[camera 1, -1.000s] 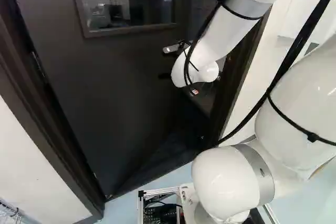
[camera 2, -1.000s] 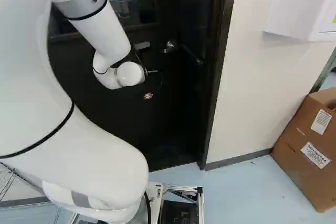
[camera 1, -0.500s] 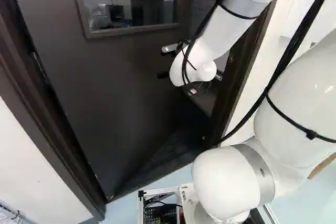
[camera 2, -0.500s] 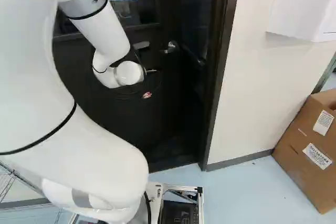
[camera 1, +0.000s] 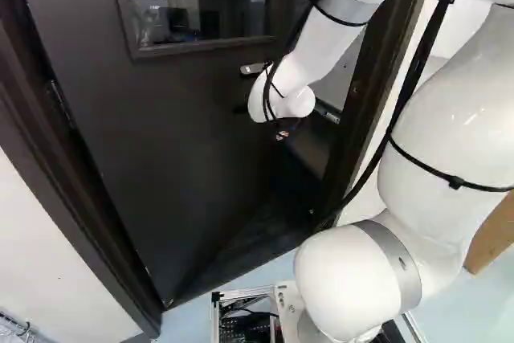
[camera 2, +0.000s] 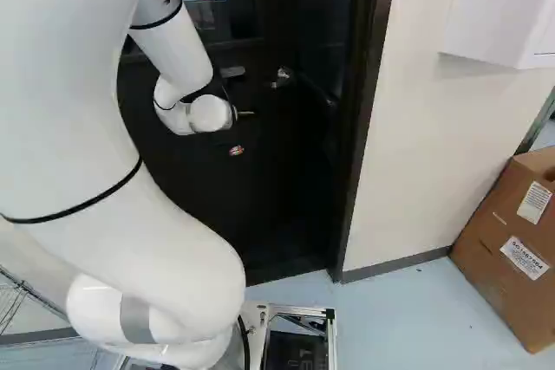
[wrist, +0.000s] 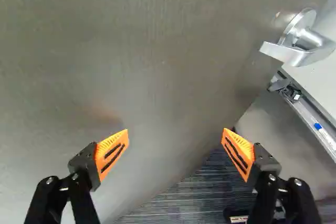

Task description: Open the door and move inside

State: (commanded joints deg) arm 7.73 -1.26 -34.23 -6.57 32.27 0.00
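The dark door (camera 1: 185, 142) with a window stands ajar, swung away from me; a gap shows along its handle side. My gripper (camera 1: 240, 108) is mostly hidden behind the white wrist in the left base view, close to the door's face. In the wrist view the gripper (wrist: 176, 132) is open, with nothing between its orange pads and the door's face (wrist: 157, 72) ahead. The silver lever handle (wrist: 296, 48) lies ahead and to one side, apart from both fingers. That handle (camera 2: 282, 77) also shows right of the wrist in the right base view.
The dark door frame (camera 2: 357, 127) and pale wall (camera 2: 434, 153) stand right of the opening. A cardboard box (camera 2: 512, 249) sits on the floor by that wall, below a white cabinet (camera 2: 499, 15). Striped dark carpet (wrist: 194, 195) shows past the door's edge.
The base has shifted slightly, early on. The arm has moved: its wrist has gone left and a little up in the left base view, away from the frame on the handle side.
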